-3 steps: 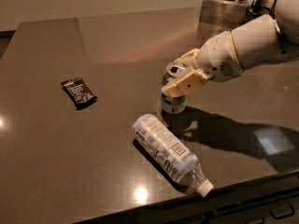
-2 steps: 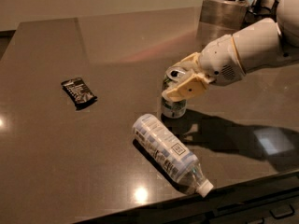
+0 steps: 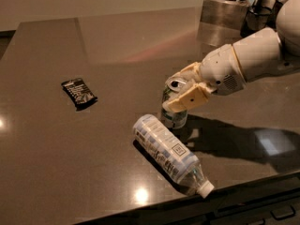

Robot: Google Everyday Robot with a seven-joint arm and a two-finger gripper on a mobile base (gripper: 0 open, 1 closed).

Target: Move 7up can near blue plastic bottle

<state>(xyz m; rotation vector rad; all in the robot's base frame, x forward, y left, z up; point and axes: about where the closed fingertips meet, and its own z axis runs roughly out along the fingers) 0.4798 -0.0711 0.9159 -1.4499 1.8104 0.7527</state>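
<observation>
The 7up can (image 3: 172, 117) stands upright on the dark table (image 3: 70, 163), its silver top showing between my fingers. My gripper (image 3: 178, 90) reaches in from the right and is opening around the can's upper part, with one tan finger (image 3: 190, 100) across its front. The blue plastic bottle (image 3: 166, 149) lies on its side just in front of the can, with its white cap (image 3: 205, 188) pointing to the front right near the table edge. The can's base is very close to the bottle's end.
A flat black snack bar wrapper (image 3: 78, 92) lies at the left of the table. Metal containers (image 3: 229, 6) stand at the back right behind my arm (image 3: 253, 55). The table's front edge runs just below the bottle cap.
My gripper has carried the can toward the front, closer to the bottle's end. The bottle and the wrapper have not moved.
</observation>
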